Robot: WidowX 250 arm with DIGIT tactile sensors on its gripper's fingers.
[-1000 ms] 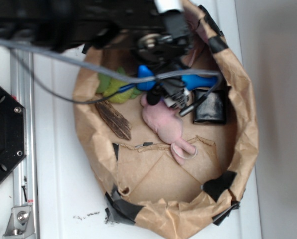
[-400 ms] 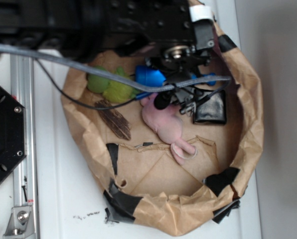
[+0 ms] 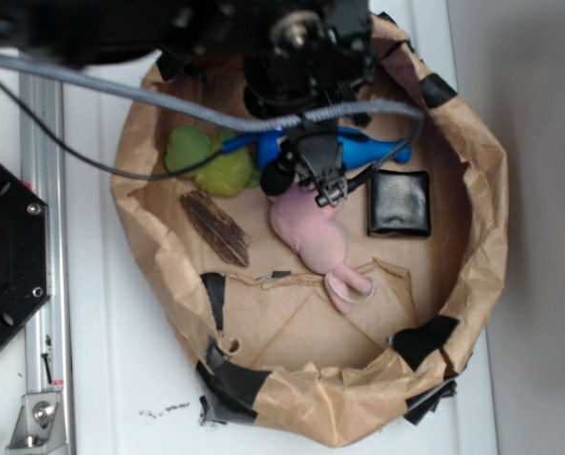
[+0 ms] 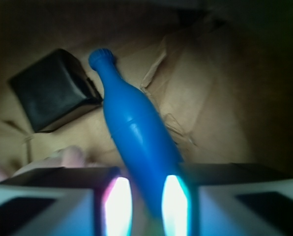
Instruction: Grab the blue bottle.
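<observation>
The blue bottle [image 3: 363, 152] lies on its side on the floor of a brown paper bowl [image 3: 477, 237], with its neck pointing right toward the bowl's wall. My gripper [image 3: 325, 182] hangs over the bottle's thick body. In the wrist view the blue bottle [image 4: 136, 132] runs from between my two pads up to its cap at the upper left. My gripper [image 4: 146, 206] straddles it, open. The right pad sits close against the bottle and a slim gap shows on the left side. The bottle's base shows to the left of the gripper.
A pink plush toy [image 3: 313, 239] lies just in front of the bottle, and a black box [image 3: 399, 204] sits to its right. A green plush [image 3: 207, 161] and a brown wood piece [image 3: 216, 227] lie at the left. Outside the bowl are a metal rail [image 3: 41, 142] and a black mount [image 3: 3, 256].
The arm has swung left and back, bringing the gripper from the black box side onto the bottle's body. The black box is now uncovered. The paper bowl shifted a little.
</observation>
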